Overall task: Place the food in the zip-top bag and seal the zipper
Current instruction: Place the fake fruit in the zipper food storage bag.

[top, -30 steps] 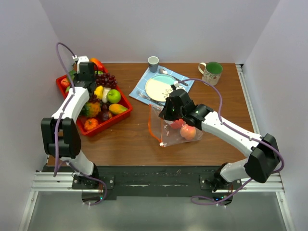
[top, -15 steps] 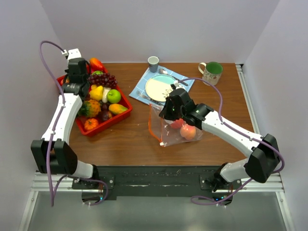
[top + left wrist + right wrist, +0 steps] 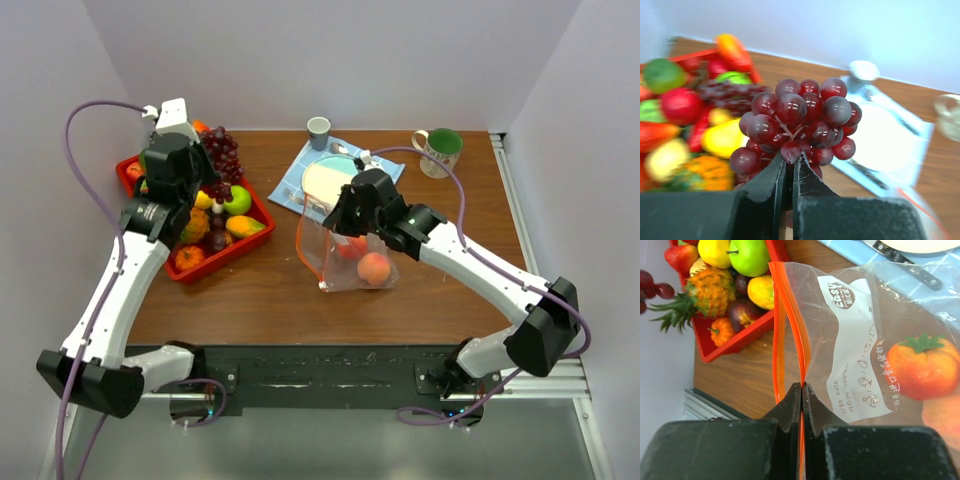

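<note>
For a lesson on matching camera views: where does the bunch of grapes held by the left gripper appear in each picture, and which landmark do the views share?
Top external: grapes at upper left, over the red tray's far end.
Left wrist: centre of the frame, pinched by the left gripper.
Right wrist: a few dark red grapes at the far left edge, probably this bunch.
Shared landmark: the red tray.

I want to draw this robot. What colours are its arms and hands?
Both arms, left arm and right arm, have white tube links with black joints, and a purple cable loops along each. The left hand and right hand have two black, wedge-shaped fingers.
</note>
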`<control>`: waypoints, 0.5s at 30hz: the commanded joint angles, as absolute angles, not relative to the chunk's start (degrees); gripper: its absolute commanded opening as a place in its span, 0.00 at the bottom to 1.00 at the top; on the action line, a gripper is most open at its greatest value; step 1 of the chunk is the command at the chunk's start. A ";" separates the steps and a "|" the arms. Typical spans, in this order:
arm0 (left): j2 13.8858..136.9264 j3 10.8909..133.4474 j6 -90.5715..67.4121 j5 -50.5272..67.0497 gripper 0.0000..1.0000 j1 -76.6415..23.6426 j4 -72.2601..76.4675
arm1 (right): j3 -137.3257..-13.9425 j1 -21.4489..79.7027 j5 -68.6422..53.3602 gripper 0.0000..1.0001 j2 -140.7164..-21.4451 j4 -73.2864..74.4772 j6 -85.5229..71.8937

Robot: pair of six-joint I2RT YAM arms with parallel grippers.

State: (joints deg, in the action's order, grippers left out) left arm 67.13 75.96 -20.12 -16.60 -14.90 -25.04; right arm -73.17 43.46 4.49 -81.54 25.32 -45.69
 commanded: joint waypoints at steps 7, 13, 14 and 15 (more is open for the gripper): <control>60.12 67.95 -35.05 -1.15 0.00 -23.89 -6.97 | -77.96 41.84 -2.37 0.00 -85.16 18.64 -55.18; 60.02 63.28 -38.41 -0.44 0.00 -30.04 1.82 | -78.22 40.43 -5.52 0.00 -86.31 14.69 -60.63; 60.29 63.11 -38.50 -0.61 0.00 -30.58 2.02 | -77.70 39.82 -6.23 0.00 -86.40 13.81 -61.60; 60.47 62.93 -38.84 -0.79 0.00 -31.02 2.37 | -77.52 39.55 -6.94 0.00 -86.66 12.93 -62.57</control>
State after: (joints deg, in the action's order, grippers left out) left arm 61.06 63.00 -35.44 -2.09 -28.84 -8.23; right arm -75.64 40.88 -2.72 -86.52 19.49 -56.86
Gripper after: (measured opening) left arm 0.068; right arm 0.012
